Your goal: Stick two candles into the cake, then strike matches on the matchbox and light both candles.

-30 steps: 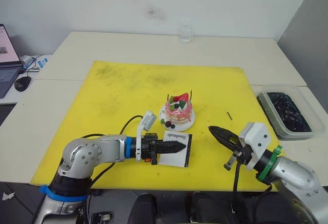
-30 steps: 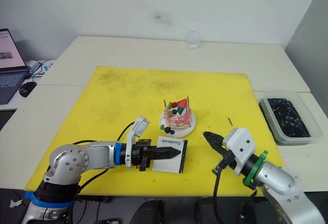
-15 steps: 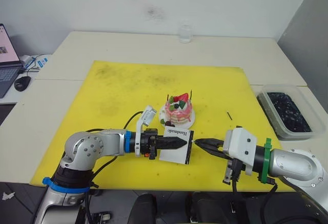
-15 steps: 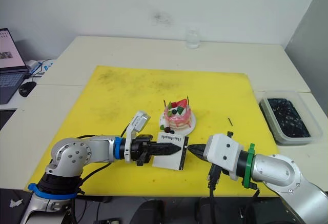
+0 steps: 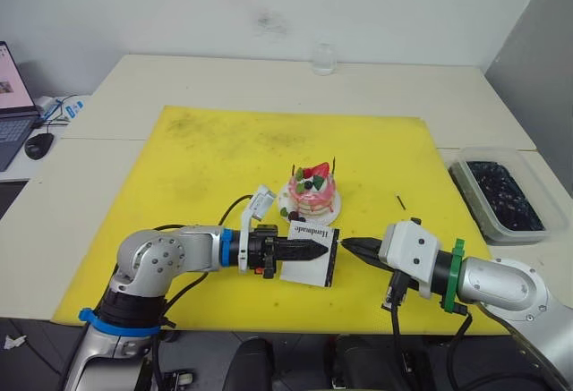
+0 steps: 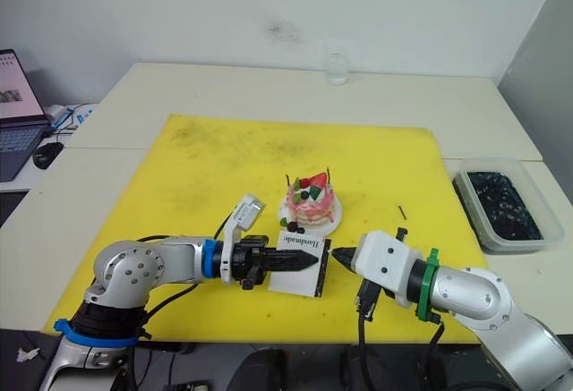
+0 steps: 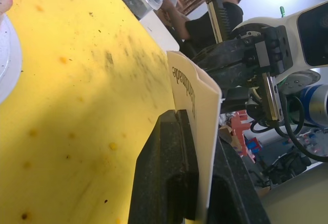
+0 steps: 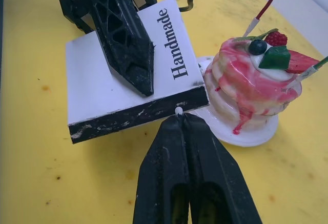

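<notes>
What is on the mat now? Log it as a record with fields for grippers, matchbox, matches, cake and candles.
left gripper: shut on the matchbox, holding it beside the cake
right gripper: shut on a match
match: tip at the matchbox's black edge
spare match: lying on the mat, right of the cake
cake: on its white plate, mid-mat
candles: red and green, both stuck in the cake, no flame seen

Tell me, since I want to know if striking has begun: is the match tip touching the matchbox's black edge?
Touching. The right wrist view shows the match tip against the matchbox edge.
</notes>
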Controlling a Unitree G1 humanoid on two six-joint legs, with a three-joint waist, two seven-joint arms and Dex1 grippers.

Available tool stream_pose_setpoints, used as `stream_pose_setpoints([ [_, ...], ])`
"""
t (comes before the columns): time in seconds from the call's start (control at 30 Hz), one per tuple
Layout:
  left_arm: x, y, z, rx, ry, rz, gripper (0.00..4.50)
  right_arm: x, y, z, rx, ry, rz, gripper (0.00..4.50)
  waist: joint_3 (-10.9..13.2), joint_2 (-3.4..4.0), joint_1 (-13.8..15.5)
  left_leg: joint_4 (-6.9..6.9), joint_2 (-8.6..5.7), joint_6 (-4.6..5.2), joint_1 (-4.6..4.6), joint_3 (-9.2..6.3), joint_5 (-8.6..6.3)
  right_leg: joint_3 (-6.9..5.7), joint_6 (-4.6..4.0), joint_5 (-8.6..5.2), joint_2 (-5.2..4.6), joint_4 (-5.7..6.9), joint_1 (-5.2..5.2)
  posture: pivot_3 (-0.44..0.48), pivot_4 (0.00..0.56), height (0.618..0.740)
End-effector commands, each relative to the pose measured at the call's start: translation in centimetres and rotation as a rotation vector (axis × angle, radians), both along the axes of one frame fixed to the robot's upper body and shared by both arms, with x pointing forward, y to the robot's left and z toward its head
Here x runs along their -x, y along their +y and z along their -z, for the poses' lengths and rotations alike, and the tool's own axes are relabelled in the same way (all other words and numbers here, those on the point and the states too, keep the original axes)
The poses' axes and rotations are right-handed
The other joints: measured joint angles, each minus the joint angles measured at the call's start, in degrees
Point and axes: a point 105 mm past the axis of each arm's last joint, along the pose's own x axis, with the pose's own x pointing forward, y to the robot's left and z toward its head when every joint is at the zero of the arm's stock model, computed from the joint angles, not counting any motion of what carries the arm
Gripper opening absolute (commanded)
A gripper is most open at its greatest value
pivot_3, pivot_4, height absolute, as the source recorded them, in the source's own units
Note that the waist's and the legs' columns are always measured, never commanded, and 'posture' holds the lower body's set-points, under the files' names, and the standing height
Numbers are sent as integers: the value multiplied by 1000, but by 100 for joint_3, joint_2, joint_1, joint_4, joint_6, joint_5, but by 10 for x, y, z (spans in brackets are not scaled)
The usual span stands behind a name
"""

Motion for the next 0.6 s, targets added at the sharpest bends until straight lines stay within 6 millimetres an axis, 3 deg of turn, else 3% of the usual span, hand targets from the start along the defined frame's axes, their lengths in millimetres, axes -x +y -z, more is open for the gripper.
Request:
stream_pose_setpoints([
  [0.03, 2, -4, -8, 28, -31, 25, 0, 3, 4, -4, -21, -26, -16, 44, 0, 0, 0, 0, 0, 0, 0, 0, 0, 0, 0, 0, 0, 0, 0, 0, 150, 740],
  [0.6, 0, -7, -6, 17, -55, 8, 0, -3, 5, -10, -42, -49, 7, 44, 0, 0, -1, 0, 0, 0, 0, -1, 0, -1, 0, 0, 2, 1, 0, 0, 150, 740],
])
